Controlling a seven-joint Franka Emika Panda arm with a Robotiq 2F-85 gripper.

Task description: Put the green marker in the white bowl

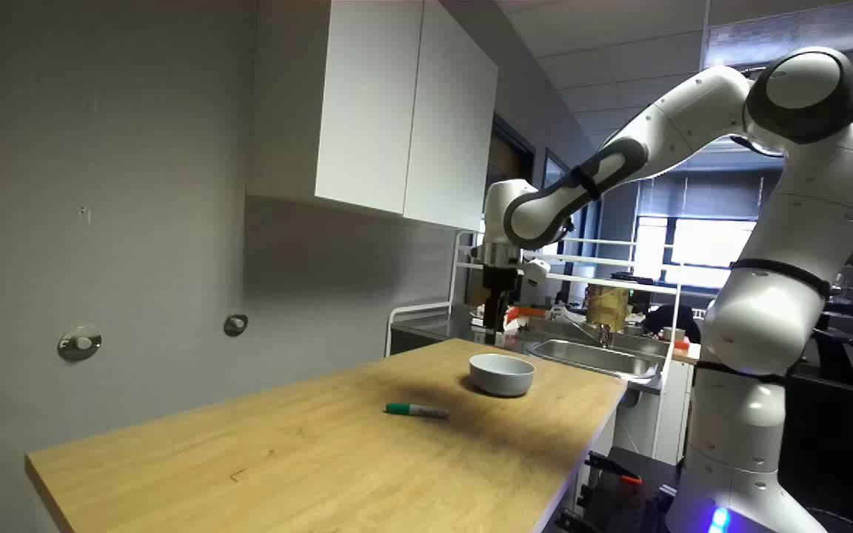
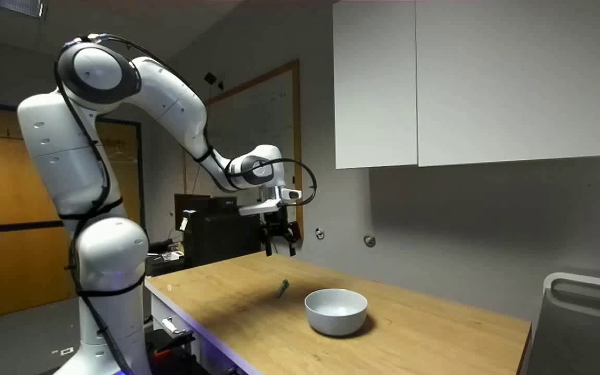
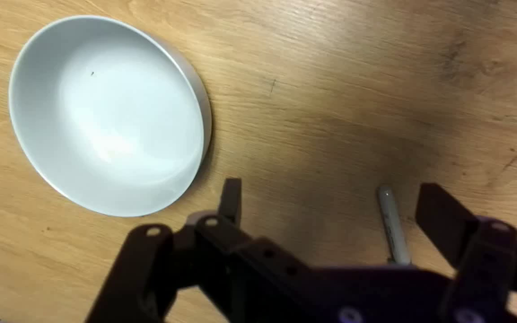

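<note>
Count one white bowl (image 2: pixel 334 324), one tabletop (image 1: pixel 308 466) beneath, one green marker (image 1: pixel 417 410) nearby, one gripper (image 2: pixel 280 253) with jaws parted, above bowl level.

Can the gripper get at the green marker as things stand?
Likely yes. The gripper hangs open above the table, nothing lies on the green marker, and the white bowl stands apart from it. The gripper would need lowering first.

Rather dim in both exterior views, burnt to white at the window (image 1: pixel 711 243); softly shaded below the wall cabinets (image 1: pixel 375 118) and on the wooden tabletop (image 1: pixel 323 451); in wrist view, shining inside the white bowl (image 3: pixel 110 116), blurred and almost black at the gripper (image 3: pixel 330 197)
</note>
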